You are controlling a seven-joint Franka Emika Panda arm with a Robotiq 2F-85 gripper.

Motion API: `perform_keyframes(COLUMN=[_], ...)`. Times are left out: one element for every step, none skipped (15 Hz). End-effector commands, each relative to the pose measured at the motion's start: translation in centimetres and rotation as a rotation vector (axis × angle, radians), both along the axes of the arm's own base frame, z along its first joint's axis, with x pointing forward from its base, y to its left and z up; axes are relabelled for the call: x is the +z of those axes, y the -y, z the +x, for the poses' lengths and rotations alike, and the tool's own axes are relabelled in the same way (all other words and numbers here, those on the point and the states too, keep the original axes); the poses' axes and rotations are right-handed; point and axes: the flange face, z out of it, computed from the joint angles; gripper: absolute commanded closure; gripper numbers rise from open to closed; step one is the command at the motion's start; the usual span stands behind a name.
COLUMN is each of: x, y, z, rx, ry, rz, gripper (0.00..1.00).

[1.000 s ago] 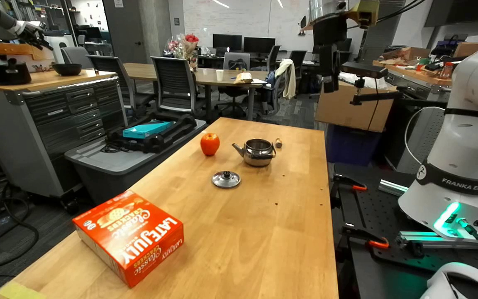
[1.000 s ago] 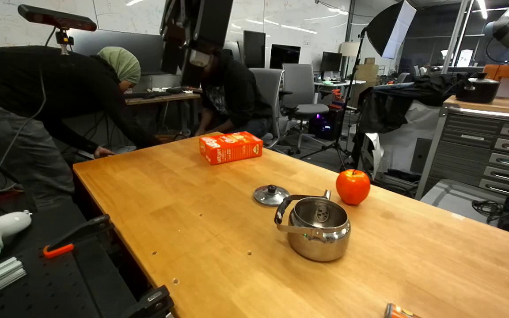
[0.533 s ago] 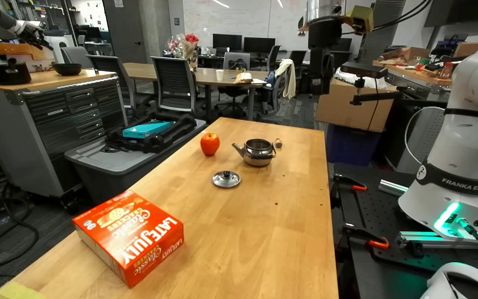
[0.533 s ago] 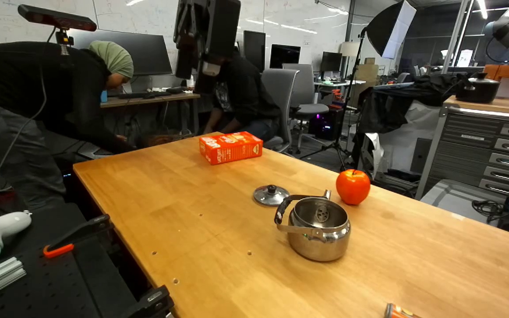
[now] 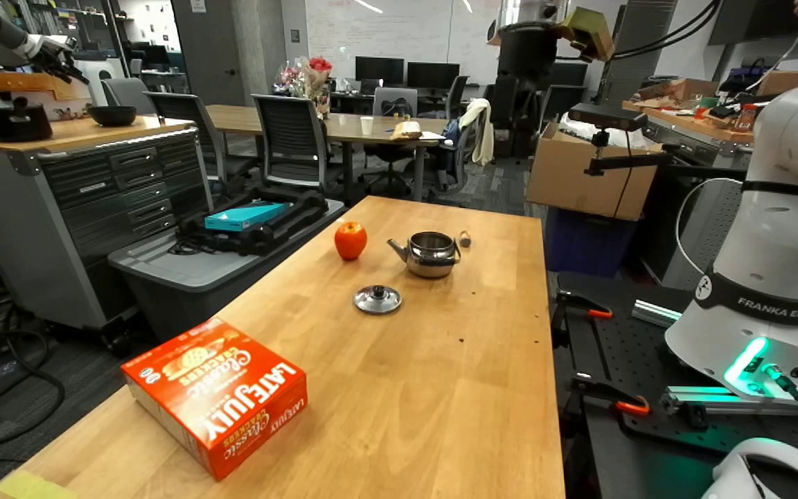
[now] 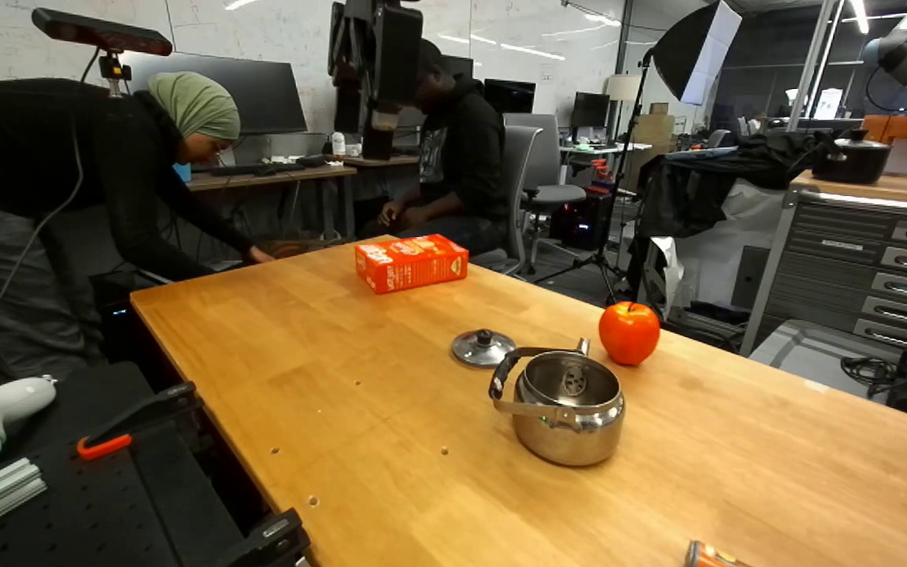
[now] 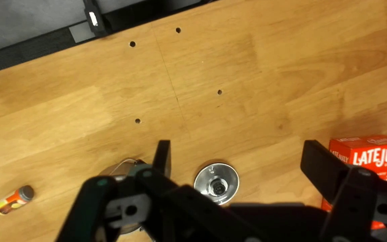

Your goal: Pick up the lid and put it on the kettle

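The lid (image 5: pixel 377 300), a flat silver disc with a dark knob, lies knob up on the table in both exterior views (image 6: pixel 483 346). The kettle (image 5: pixel 431 260) stands upright beside it with its top uncovered and its handle tipped to one side (image 6: pixel 571 429). My gripper (image 7: pixel 235 149) is open and empty, high above the table in both exterior views (image 6: pixel 363 130). In the wrist view the lid (image 7: pixel 213 176) shows between the fingers, nearer the left one, its lower edge hidden by the gripper. The left finger hides most of the kettle (image 7: pixel 114 169).
A red apple-like fruit (image 6: pixel 629 333) stands close to the kettle's spout. A red cracker box (image 5: pixel 215 395) lies farther along the table, behind the right finger in the wrist view (image 7: pixel 378 151). A small bottle-like item (image 7: pixel 13 200) lies past the kettle. Clamps (image 6: pixel 138 425) sit at the table edge.
My gripper has moved sideways toward the side of the table where the lid lies, staying high and open. The lid, kettle, fruit and box have not moved. People in the background have shifted.
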Motion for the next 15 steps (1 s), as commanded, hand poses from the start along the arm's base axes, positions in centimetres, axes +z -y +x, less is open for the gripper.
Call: perform_keyframes(x=[0.8,0.8,0.7,0.6,0.4,0.2,0.0,-0.1,-0.3,-0.4,-0.6,-0.7,-0.8,-0.9,-1.0], y=[-2.4,-2.9,-3.4,-3.7,-3.9,-4.1,-4.2,-4.3,-4.3,-4.3,-4.2,-4.2,-4.2,-4.2,-4.2], z=[2.7,3.5,4.1,5.0,5.7,6.6,7.2,8.0,8.8,9.5,10.3,11.1,11.8,12.6,13.3], rx=[-0.046,-0.056,-0.062,-0.07,-0.08,-0.092,-0.101,-0.109,-0.117,-0.123,-0.128,-0.134,-0.139,-0.142,-0.143], ry=[0.053,0.063,0.072,0.079,0.081,0.077,0.076,0.072,0.071,0.067,0.068,0.068,0.068,0.07,0.075], rz=[0.003,-0.001,-0.009,-0.018,-0.028,-0.037,-0.04,-0.044,-0.045,-0.045,-0.045,-0.044,-0.041,-0.038,-0.034], gripper=[0.0,0.0,0.0,0.0,0.0,0.0,0.0,0.0,0.0,0.0,0.0,0.0,0.0,0.0,0.0])
